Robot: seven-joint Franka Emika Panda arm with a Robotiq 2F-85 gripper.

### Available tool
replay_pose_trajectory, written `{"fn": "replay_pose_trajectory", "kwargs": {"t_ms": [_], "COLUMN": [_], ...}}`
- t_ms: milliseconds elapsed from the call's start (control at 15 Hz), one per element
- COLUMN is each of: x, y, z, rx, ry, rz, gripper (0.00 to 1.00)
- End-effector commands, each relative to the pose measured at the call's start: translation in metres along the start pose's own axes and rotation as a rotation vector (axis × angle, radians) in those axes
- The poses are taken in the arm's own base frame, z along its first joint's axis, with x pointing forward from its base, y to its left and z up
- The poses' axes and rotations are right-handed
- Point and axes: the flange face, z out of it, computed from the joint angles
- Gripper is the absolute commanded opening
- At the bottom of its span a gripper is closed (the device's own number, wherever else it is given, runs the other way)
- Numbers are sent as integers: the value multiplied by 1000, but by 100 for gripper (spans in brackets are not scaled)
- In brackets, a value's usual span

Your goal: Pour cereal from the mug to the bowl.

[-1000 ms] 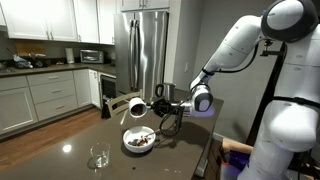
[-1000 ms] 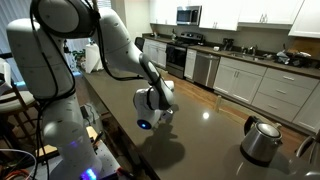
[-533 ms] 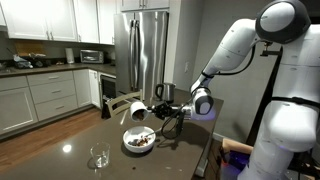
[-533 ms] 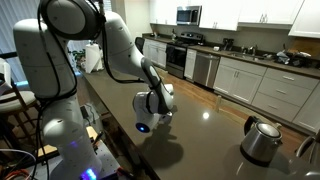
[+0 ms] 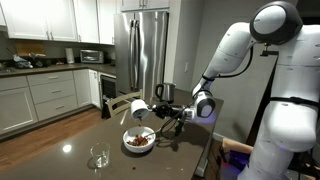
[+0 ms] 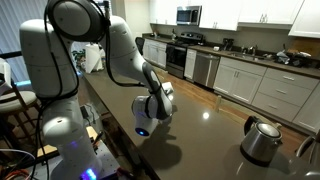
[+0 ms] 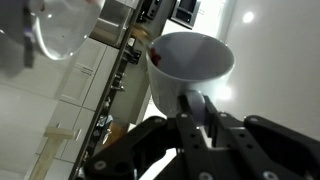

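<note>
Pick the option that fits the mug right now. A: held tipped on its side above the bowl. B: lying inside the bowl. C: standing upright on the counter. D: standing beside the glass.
A: the hand grips the mug, which is tipped sideways in the air over the bowl.

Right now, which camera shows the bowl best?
An exterior view: the bowl lies unobstructed below the tilted mug. In an exterior view from behind the arm, it is hidden; the wrist view shows mainly the mug.
</note>
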Motion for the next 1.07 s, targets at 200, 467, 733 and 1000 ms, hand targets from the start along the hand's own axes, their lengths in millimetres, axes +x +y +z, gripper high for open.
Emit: {"fn": "replay_pose_trajectory", "kwargs": {"t_ms": [200, 467, 733, 1000], "x": [1, 0, 0, -1], "y": [-6, -6, 2, 10], "z": [-1, -1, -4, -10], "rx": [71, 76, 4, -83], "ry": [18, 18, 19, 11], "rz": [-79, -98, -52, -13], "gripper": [4, 4, 4, 4]}}
